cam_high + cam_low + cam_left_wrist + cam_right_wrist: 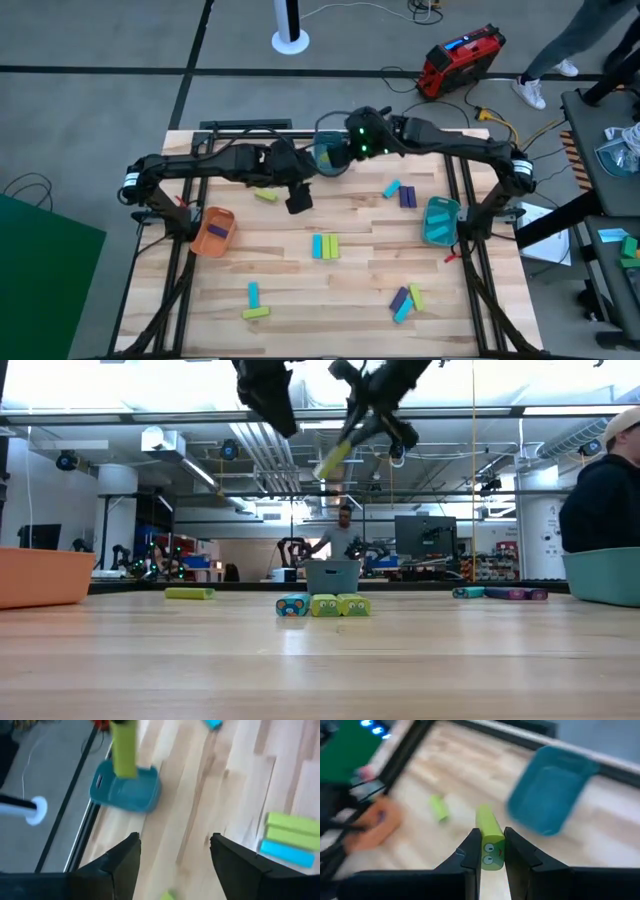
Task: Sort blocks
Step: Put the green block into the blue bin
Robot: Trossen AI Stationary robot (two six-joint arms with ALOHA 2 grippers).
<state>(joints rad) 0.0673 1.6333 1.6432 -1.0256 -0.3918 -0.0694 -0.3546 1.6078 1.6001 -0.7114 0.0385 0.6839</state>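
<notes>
My right gripper (492,845) is shut on a yellow-green block (489,832). It hangs high over the far middle of the table, near a teal bin (328,158); in the low view the block (335,460) slants down below the gripper (372,422). My left gripper (172,855) is open and holds nothing, raised over the table's middle (298,198). Loose blocks lie flat on the wood: a cyan and two yellow-green ones side by side (325,246), a yellow-green one (265,195), and cyan (392,188) and purple (408,197) ones at the right. My right gripper pinches the yellow-green block by its two long sides at the end nearest the wrist (492,854), between its two fingers (472,851). The fingers slant down toward the table and lie along the block. The rest juts out past the fingertips. The block is lifted clear, tilted downward.
An orange bin (212,230) with a purple block inside stands at the left, and a second teal bin (440,220) at the right. More blocks lie near the front edge (254,303) (406,300). A person sits at the right in the low view (605,490).
</notes>
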